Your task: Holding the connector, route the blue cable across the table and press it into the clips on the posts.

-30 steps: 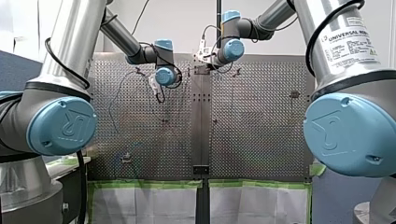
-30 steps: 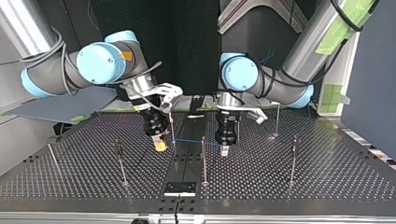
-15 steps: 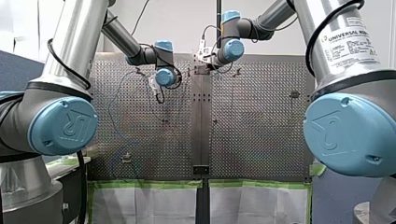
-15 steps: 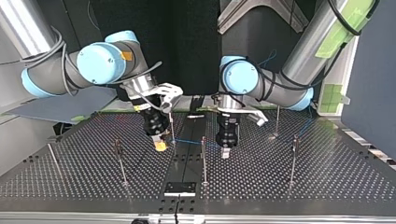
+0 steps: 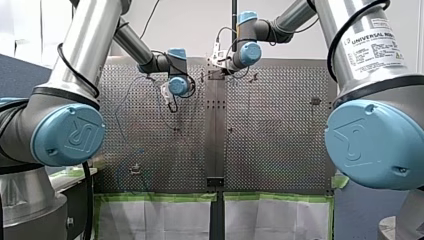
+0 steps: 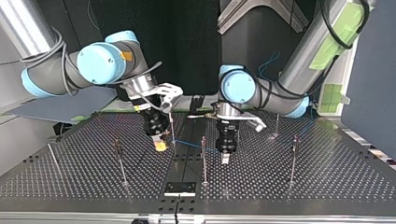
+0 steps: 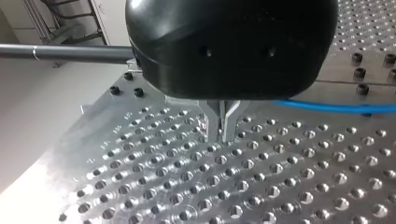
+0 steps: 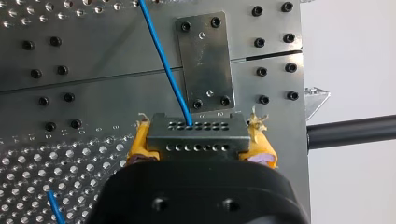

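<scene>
Since a second ago: in the top view my left gripper (image 6: 225, 159) has come nearer the camera and lower over the table (image 6: 327, 179). My right gripper (image 6: 160, 146) has held its place.

Right gripper: yellow pads (image 8: 138, 143) clamped on both ends of the grey connector (image 8: 197, 134), seen in the right wrist view. The blue cable (image 8: 163, 60) leaves the connector's upper row of holes and runs off ahead of the gripper, passing beside a small bolted plate (image 8: 204, 60).

Top view: the cable runs from the connector toward the view's right, low over the table. It crosses at the middle post (image 6: 203, 156) and reaches my left gripper. Cannot tell whether it sits in that post's clip.

Left gripper: metal fingers (image 7: 229, 122) point down at the table, drawn close together with only a sliver between the tips. Nothing shows between the tips. The cable comes in beside the fingers and goes out of sight behind the gripper's black body. Cannot tell whether the fingers pinch it.

Other posts stand well apart on both sides of the table.
</scene>
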